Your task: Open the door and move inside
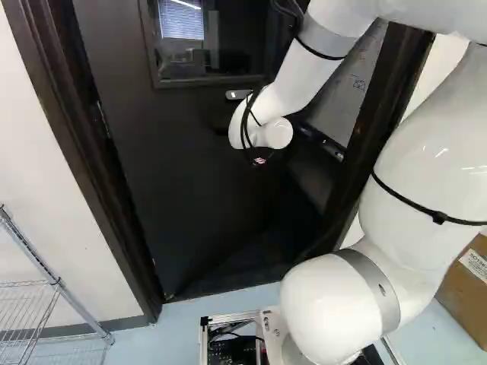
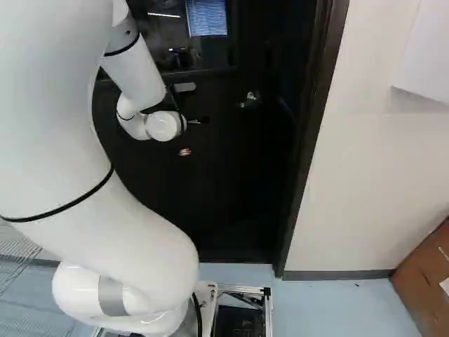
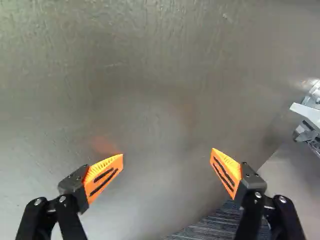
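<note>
I read the gripper (image 1: pixel 259 160) as spread wide, facing the door (image 1: pixel 183 190); the door handle (image 3: pixel 307 113) lies to one side, near the door's edge.

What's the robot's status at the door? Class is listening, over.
Gripper open, empty. Door ajar, swung inward. Doorway floor too dark to rule out obstacles.

A workroom, lab or office unclear, has a windowed door (image 1: pixel 179 167), wire rack (image 1: pixel 58 284), cardboard box (image 2: pixel 424 277) and pale blue floor (image 2: pixel 330 303).
</note>
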